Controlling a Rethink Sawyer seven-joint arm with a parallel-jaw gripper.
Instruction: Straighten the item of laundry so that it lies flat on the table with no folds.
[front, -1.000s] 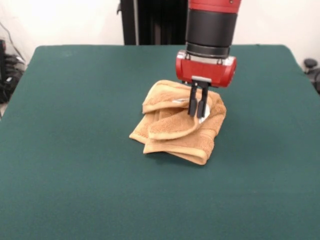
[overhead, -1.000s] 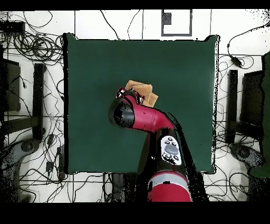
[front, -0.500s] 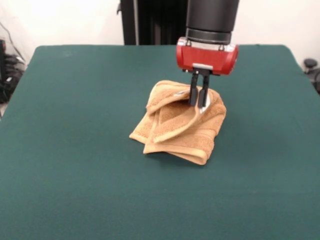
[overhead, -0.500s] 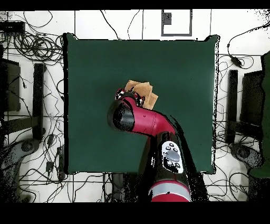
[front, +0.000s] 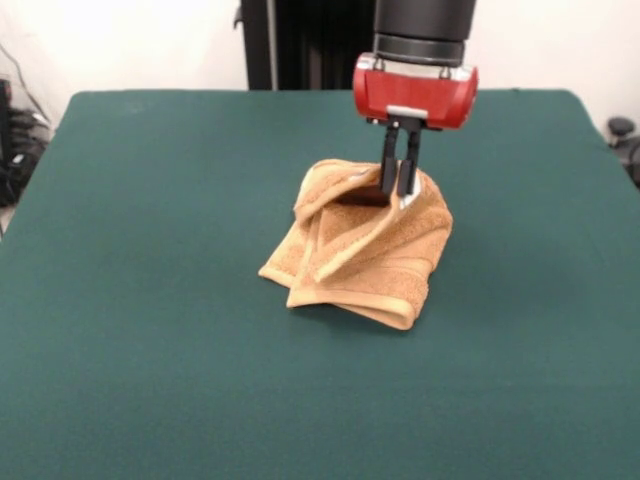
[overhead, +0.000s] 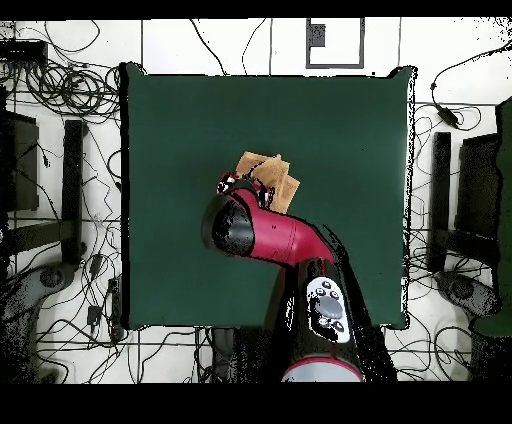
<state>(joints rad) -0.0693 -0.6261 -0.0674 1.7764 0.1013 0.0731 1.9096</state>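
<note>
The item of laundry (front: 360, 250) is an orange-tan towel, bunched in folds near the middle of the green table (front: 150, 300). My gripper (front: 399, 190) hangs over its upper right part, shut on a fold of the towel and holding that fold up as a peak. A bit of white shows at the fingertips. From overhead, the towel (overhead: 275, 175) peeks out beyond the red arm, which hides the gripper and part of the cloth.
Cables and dark stands lie on the floor around the table (overhead: 340, 120). The red arm (overhead: 280, 235) reaches across the table's near half in the overhead view.
The gripper has risen, pulling the pinched fold of towel upward into a taller peak. The rest of the towel stays in place on the table.
</note>
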